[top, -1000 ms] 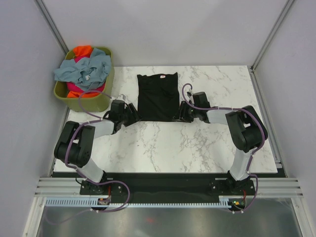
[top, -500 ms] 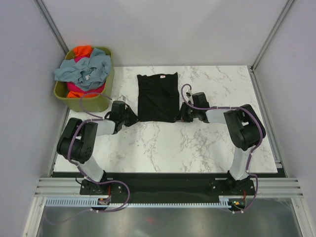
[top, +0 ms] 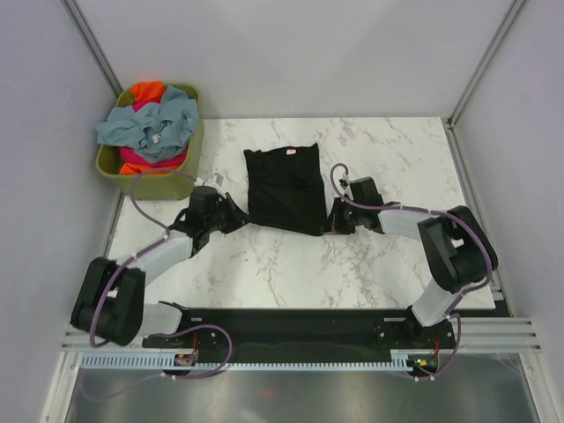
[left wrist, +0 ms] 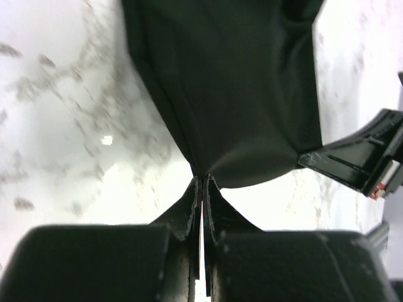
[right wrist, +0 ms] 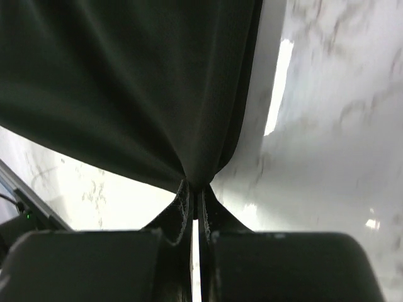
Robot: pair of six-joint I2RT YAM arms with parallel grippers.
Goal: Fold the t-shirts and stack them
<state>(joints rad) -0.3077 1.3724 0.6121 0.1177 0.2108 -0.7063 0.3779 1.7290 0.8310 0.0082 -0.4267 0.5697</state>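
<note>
My left hand is closed tight, its fingertips pinching the near left corner of the black shirt, with the cloth fanning up and away from the pinch. My right hand is closed the same way on the near right corner, and folds of black cloth gather into its tips. From above, the left hand and right hand sit low on either side of the shirt, with the near hem spanning between them. The hem looks drawn in and slightly lifted at the corners, while the rest of the shirt lies on the middle of the marble surface. Its collar points to the far side, where a small pale tag shows. Both arms reach in from the near edge, elbows out. Well off to the far left stands the olive basket, at the surface's corner. A grey-blue shirt is heaped on top, an orange shirt shows behind it, and a pink shirt lies beneath.
</note>
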